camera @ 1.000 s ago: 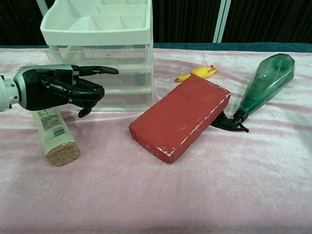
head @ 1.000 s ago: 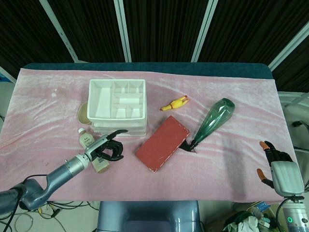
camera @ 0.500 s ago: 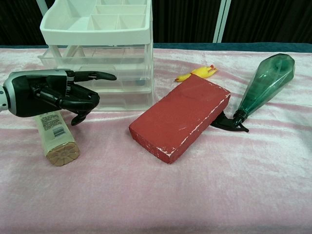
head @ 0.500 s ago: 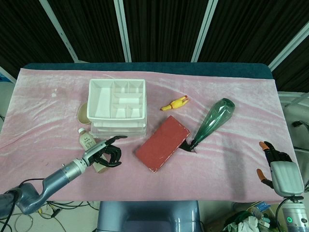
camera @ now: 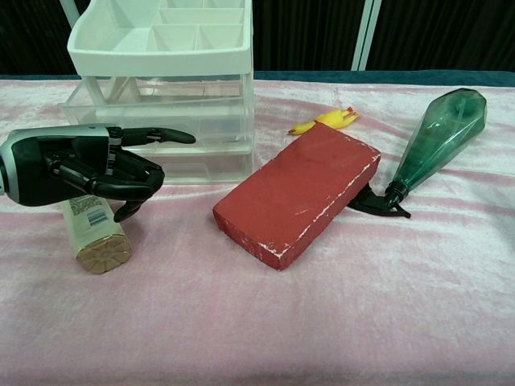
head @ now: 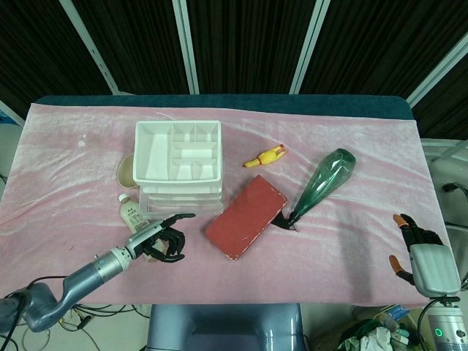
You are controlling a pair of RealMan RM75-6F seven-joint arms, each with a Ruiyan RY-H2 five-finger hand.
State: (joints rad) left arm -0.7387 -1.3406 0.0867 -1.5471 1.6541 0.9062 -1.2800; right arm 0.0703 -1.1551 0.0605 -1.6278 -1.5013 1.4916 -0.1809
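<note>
Left hand (camera: 84, 167) is seen low over the surface (head: 344, 256), just in front of the white drawer unit (camera: 161, 48). Most fingers are curled in w/ nothing gripped, and one finger (camera: 165, 135) is stretched out along the front of the top drawer (camera: 209, 129). That drawer is seen standing out a little from the stack, esp. in the head view.

Step in hand, as judged: the drawer front is being worked by the outstretched finger. Whether it is actually touched or hooked can't be told.

Next move, as judged: a firm catch on the drawer edge would be needed, then a straight draw toward the robot. The cream bottle (camera: 92, 233) lying right under the hand should be kept clear of.

Right hand (head: 423, 256) is parked off the surface's near right corner, well apart from everything. It is viewed from the back, and looks open.

Hidden or unclear:
- Drawer contents can't be made out through the clear fronts.
- A round beige item (head: 124, 172) is half covered by the unit.
- The bottle's upper part is masked by the hand in the chest view.
- The spray bottle's (head: 322, 183) trigger is tucked against the red block (head: 246, 216).
</note>
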